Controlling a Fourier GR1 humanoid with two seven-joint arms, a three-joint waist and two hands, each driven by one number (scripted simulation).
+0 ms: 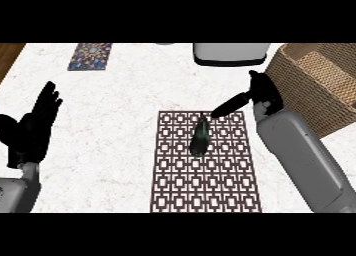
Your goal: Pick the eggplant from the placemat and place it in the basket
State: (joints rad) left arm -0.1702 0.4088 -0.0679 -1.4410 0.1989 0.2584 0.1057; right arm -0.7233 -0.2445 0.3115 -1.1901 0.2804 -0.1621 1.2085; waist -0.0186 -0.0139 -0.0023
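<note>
Placemat (204,170), nearest item: flat rectangle, dark brown with a pale geometric lattice, lying on white marbled counter (122,130). Eggplant (199,139) rests on its upper half, not yet lifted; dark, smooth, elongated, tapering toward the far end.

Left hand (29,125) at the view's left, fingers straight and upright, resting, holding nothing.

Right hand (258,95) beyond the placemat's far right corner, one finger stretched toward the eggplant's tip; nothing held, contact with eggplant cannot be told.

Risk, judged: a rounded, slick-looking body approached at its narrow end may roll or slide on the mat instead of seating in the fingers.

Basket (325,85) far right: coarse tan weave, tall walls. Risk: forearm or eggplant clipping the near rim during transfer.

Far edge: white container (231,53), patterned colourful mat (91,56).
</note>
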